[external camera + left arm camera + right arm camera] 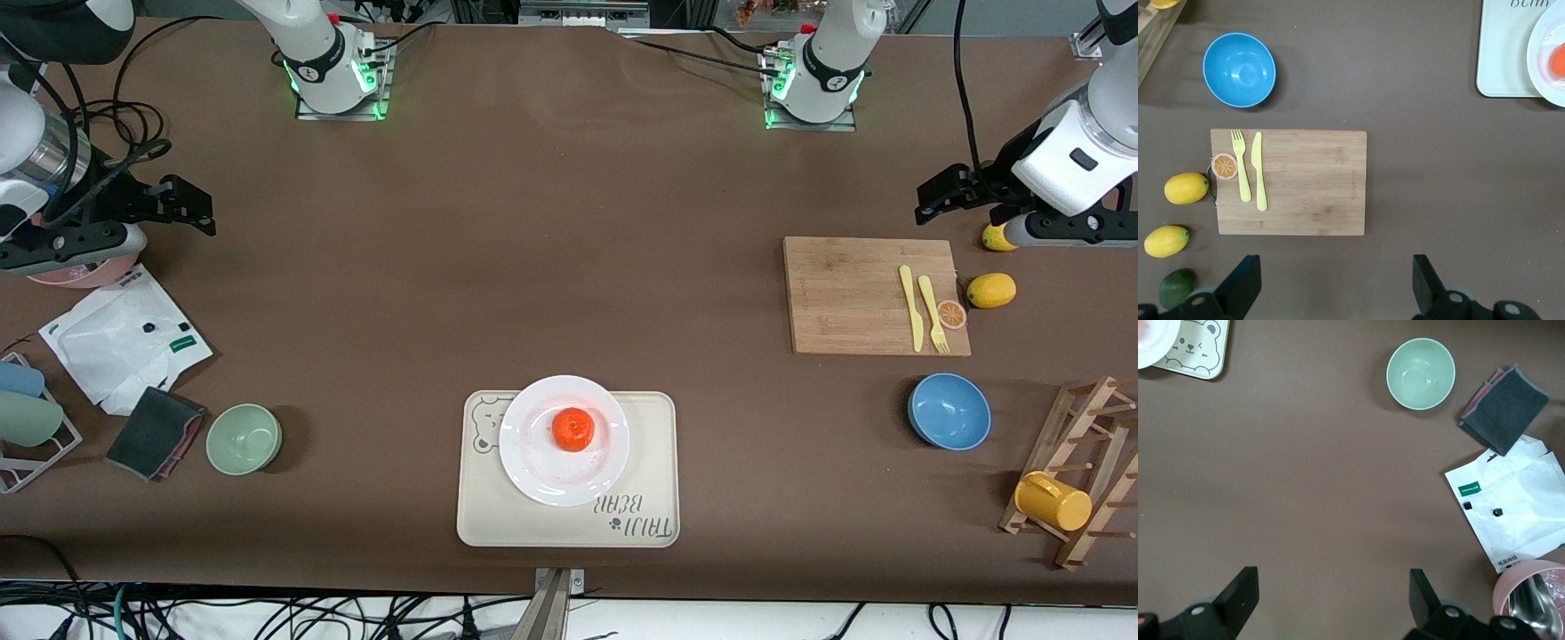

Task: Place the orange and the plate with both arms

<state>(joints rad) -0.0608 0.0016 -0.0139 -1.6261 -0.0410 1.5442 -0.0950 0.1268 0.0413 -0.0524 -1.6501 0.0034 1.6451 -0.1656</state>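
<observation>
The orange [573, 428] sits in the middle of the white plate [536, 467], which rests on the cream bear tray [569, 526] near the table's front edge. The left wrist view catches the plate [1543, 70], the orange [1559, 61] and the tray [1505, 53] at its border. In the right wrist view only a sliver of the plate [1153, 347] shows on the tray [1199, 350]. My left gripper [944, 197] [1336, 277] hangs open and empty over bare table beside the cutting board. My right gripper [182, 209] [1331, 590] hangs open and empty at the right arm's end.
A cutting board [853, 293] carries a yellow knife, a fork and an orange slice [952, 314]; lemons [991, 290] lie beside it. Blue bowl [949, 411], rack with yellow cup [1053, 500], green bowl [244, 437], grey cloth [156, 431], white bag [124, 342], pink bowl [84, 271].
</observation>
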